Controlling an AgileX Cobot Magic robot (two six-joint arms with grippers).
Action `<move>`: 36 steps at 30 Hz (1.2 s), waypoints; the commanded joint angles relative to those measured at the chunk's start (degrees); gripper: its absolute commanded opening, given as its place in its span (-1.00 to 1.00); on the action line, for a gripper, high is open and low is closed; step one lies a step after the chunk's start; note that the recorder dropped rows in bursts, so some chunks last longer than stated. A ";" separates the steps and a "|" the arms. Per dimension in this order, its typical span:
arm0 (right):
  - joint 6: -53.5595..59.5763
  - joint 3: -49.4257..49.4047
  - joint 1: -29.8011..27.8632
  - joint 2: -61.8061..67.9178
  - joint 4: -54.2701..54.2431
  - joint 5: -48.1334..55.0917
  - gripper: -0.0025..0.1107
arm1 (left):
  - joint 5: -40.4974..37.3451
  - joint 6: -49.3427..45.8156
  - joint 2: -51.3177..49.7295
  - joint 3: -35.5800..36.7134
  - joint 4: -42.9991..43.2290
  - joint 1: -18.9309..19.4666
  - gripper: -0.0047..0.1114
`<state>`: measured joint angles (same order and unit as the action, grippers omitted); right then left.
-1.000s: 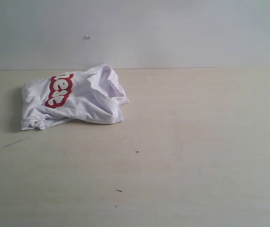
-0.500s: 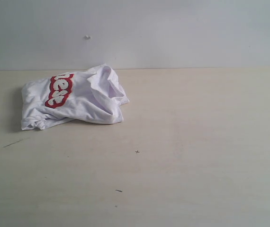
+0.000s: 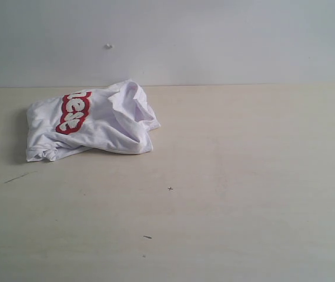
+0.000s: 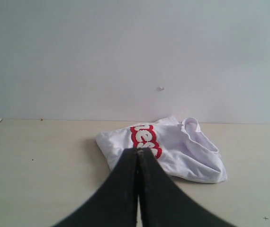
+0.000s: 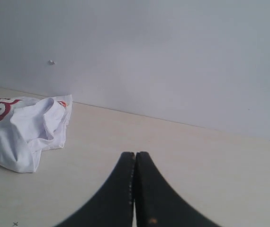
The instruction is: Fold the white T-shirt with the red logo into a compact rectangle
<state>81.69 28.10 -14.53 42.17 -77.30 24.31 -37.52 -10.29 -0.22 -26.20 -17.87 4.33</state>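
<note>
While white T-shirt (image 3: 106,126) lies bunched on table (image 3: 244,176) near wall (image 3: 214,41), left hand (image 4: 138,152), right hand (image 5: 134,155) pinched together.

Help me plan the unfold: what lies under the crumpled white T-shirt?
The crumpled white cotton T-shirt rests on the pale wooden table; only tabletop shows at its edges. Anything beneath its bunched folds is covered and cannot be seen.
</note>
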 commanded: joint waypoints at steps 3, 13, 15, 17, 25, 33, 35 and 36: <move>0.54 -0.32 0.63 -0.17 -0.74 -0.43 -0.96 | 0.43 0.05 0.22 0.19 0.06 -0.43 -0.88; 0.54 -0.32 3.91 -0.17 -0.74 -0.26 -0.96 | 0.33 0.05 0.22 0.19 0.06 -0.43 -0.88; 0.54 -0.32 3.91 -0.17 -0.74 -0.26 -0.96 | 0.33 0.05 0.22 0.19 0.06 -0.43 -0.88; 0.54 -0.32 3.91 -0.17 -0.74 -0.26 -0.96 | 0.33 0.05 0.22 0.19 0.06 -0.43 -0.88; 0.54 -0.32 3.91 -0.17 -0.74 -0.26 -0.96 | 0.95 -0.30 0.22 0.19 2.34 -0.43 -0.88; 0.54 -0.32 3.91 -0.17 -0.74 -0.26 -0.96 | 11.93 -4.83 0.22 6.56 4.83 -0.32 -0.88; 0.54 -0.32 3.91 -0.17 -0.74 -0.26 -0.96 | 16.19 -4.69 0.22 9.70 6.23 -0.32 -0.88; 0.54 -0.32 3.91 -0.17 -0.74 -0.26 -0.96 | 17.93 -3.99 0.22 11.17 6.95 -0.32 -0.88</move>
<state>81.81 28.10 -10.72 42.17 -77.64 24.03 -25.72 -14.65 -0.22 -18.78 -12.59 4.33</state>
